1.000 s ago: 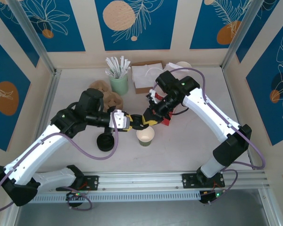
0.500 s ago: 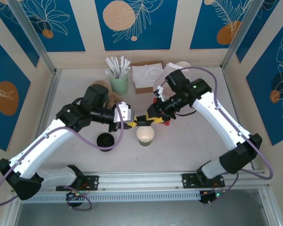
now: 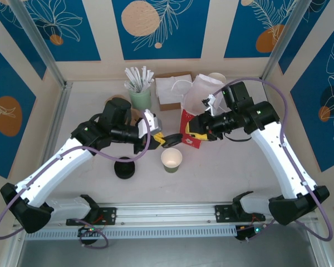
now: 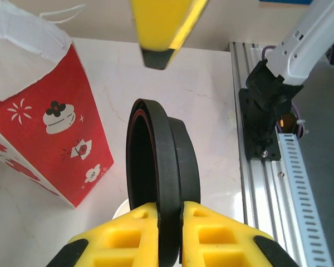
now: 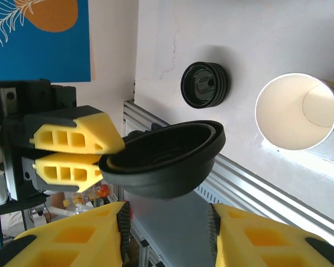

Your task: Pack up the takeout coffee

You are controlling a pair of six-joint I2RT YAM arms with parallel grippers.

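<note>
Black lid (image 4: 156, 172) sits clamped edge-on in your left tool (image 4: 170, 217), ready for capping; your right tool (image 5: 167, 219) stands apart; the unlidded coffee cup (image 3: 171, 159) rests on the table (image 3: 228, 172) near the bag (image 3: 190, 136).

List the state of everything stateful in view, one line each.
black lid, clamped on edge, off the table
left fingers, shut on the black lid
right fingers, open, holding nothing
paper cup, upright, lidless, empty
red-and-white bag, upright on the table
stack of lids, resting on the table
</note>
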